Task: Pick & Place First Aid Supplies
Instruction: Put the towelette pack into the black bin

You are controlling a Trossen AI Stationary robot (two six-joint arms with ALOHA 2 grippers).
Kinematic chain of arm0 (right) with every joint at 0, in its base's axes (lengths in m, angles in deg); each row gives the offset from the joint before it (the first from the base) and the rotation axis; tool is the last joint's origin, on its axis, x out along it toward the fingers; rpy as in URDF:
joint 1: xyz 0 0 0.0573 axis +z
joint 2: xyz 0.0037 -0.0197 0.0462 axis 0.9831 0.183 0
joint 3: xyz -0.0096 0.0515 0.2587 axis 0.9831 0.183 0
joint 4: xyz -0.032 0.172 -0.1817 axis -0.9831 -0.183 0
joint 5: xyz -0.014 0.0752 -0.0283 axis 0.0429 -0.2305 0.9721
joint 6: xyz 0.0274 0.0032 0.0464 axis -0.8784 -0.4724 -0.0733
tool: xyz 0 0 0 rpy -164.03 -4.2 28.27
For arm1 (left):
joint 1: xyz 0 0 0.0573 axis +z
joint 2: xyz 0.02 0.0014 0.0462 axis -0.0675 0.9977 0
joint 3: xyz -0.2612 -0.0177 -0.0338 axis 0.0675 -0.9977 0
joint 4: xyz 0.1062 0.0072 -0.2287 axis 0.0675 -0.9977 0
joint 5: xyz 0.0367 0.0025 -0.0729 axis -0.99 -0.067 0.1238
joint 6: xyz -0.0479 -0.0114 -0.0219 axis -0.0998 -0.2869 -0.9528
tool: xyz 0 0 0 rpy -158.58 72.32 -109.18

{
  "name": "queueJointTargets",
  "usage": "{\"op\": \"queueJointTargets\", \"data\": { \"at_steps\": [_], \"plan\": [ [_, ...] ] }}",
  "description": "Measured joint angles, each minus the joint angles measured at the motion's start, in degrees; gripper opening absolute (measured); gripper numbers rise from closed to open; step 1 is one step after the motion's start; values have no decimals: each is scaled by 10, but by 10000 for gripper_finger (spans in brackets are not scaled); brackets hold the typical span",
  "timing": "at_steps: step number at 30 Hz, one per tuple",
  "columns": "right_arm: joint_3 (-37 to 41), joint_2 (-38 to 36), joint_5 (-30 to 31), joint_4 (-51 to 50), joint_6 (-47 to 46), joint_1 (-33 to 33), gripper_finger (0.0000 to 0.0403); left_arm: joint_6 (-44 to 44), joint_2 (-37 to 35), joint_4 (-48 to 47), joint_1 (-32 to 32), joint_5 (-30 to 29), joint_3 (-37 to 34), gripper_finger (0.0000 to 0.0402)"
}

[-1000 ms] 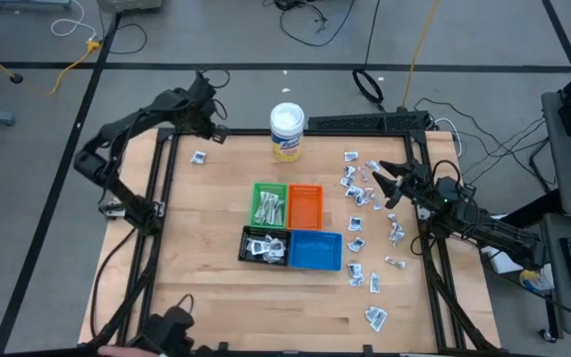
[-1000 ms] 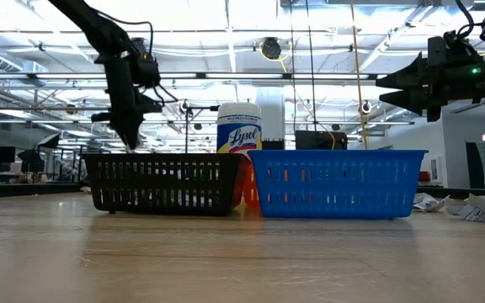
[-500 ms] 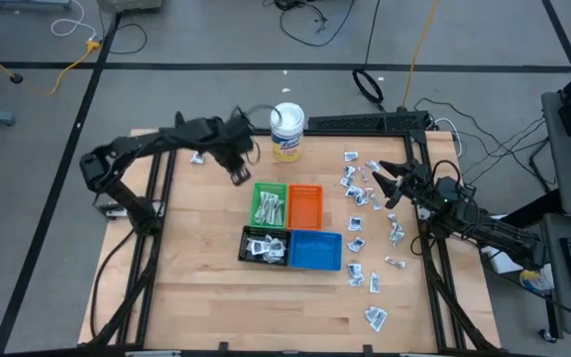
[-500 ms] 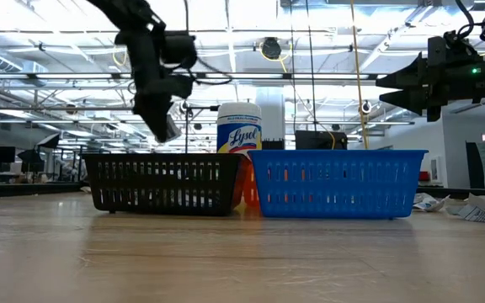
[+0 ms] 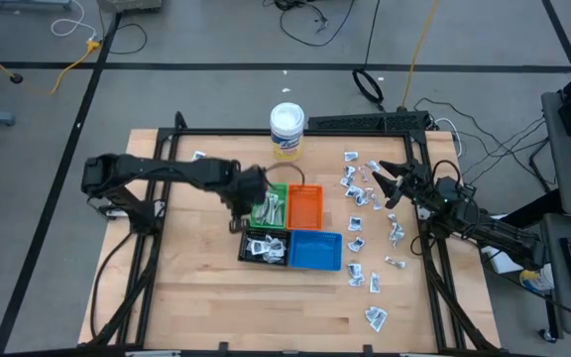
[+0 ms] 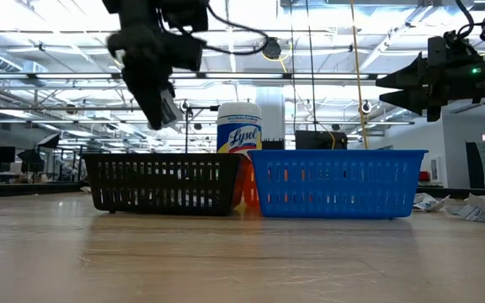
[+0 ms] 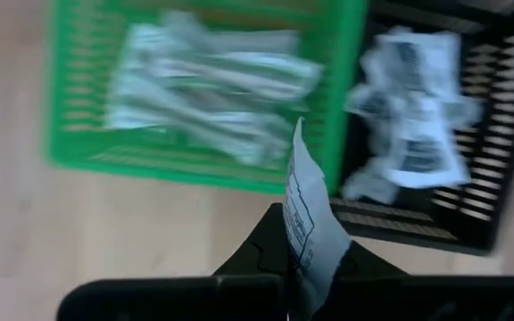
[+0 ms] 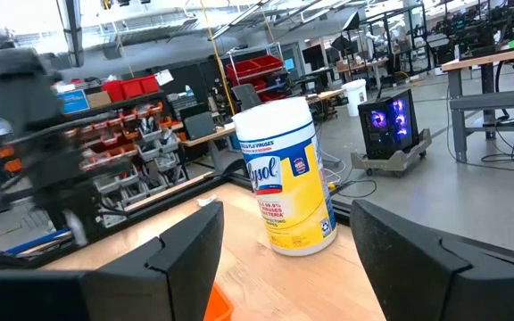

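left gripper (image 5: 238,206), seen from the high view, hangs at the near-left corner of the green tray (image 5: 258,186), just above the black tray (image 5: 248,253), with its arm stretched across the table from the left. right gripper (image 5: 380,183) waits over the scattered packets (image 5: 355,198) on the right side of the wooden table (image 5: 196,297), fingers spread apart and holding nothing. more packets trail down that side toward the near edge. the orange tray (image 5: 307,206) looks bare and the blue tray (image 5: 315,252) too. the white-lidded wipes tub (image 5: 286,130) stands at the far edge.

low view: the left gripper (image 6: 160,105) is raised above the black tray (image 6: 162,183), a pale packet (image 6: 171,109) pinched at its tip, well clear of the rim. the right gripper (image 6: 398,84) hovers high above the blue tray's (image 6: 335,183) far side.

left wrist view: the fingers are clamped together on one printed packet (image 7: 309,227), standing on edge between them. below lie the green tray (image 7: 70,134), filled with slim wrapped strips (image 7: 212,98), and the black tray (image 7: 498,178), holding printed packets (image 7: 413,125) like the one gripped.

right wrist view: the open fingers (image 8: 186,254) frame the wipes tub (image 8: 286,178), nothing between them.

judging by the match in print, the packet belongs in the black tray. to place it well, centre the gripper over that tray's open middle, lower inside the rim before letting go, and avoid dragging the packet across the green tray's wall.
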Motion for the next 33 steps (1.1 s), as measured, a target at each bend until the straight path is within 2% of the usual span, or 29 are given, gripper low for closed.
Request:
{"op": "queueJointTargets", "data": {
  "at_steps": [8,12,20,30,33],
  "plan": [
    [0,0,0,0,0,0,243,-38,0,2,-98,10,0,4],
    [0,0,0,0,0,0,243,-64,11,24,-125,9,1,5],
    [0,0,0,0,0,0,243,-87,68,48,-149,4,5,4],
    [0,0,0,0,0,0,242,-90,135,82,-150,-33,5,5],
    [0,0,0,0,0,0,242,-88,142,83,-150,-29,5,21]
  ]
}}
